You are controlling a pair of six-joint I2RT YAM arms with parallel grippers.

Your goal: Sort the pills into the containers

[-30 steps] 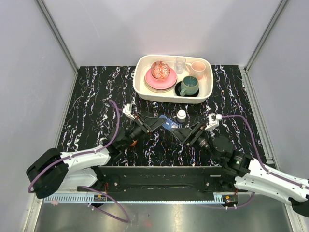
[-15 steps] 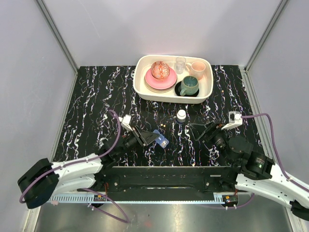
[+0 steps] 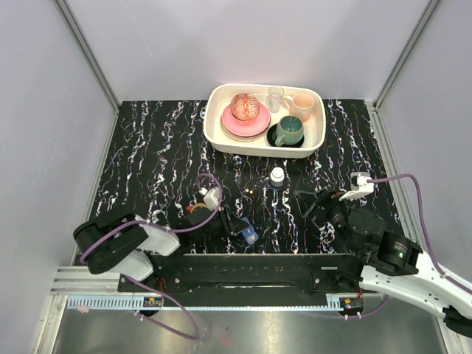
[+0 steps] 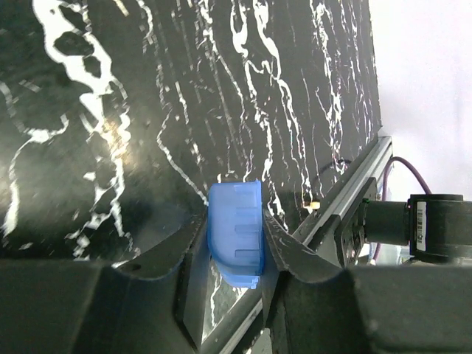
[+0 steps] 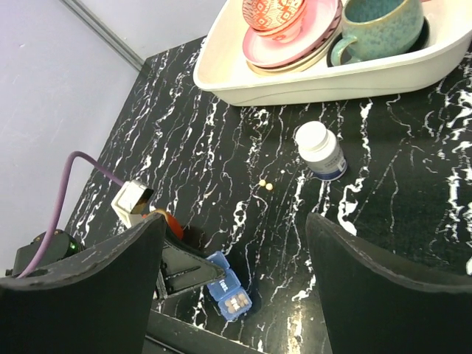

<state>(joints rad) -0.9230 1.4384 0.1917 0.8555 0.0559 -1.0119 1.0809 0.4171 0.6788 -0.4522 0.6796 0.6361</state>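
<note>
A black marbled table (image 3: pixel 140 162) is seen, with a white tray (image 3: pixel 318 136) of crockery set at its far side. The left gripper (image 3: pixel 237 227) is clenched on the blue pill box (image 3: pixel 248 235) — the box is pinched between both fingers, close to the table's near edge, and pills (image 5: pixel 236 302) are seen within it. The right gripper (image 3: pixel 313 200) is held released — jaws wide, nothing between them. A white bottle (image 3: pixel 276 175) is stood just in front of the tray, and two loose pills (image 3: pixel 251 190) are seen lying near it.
</note>
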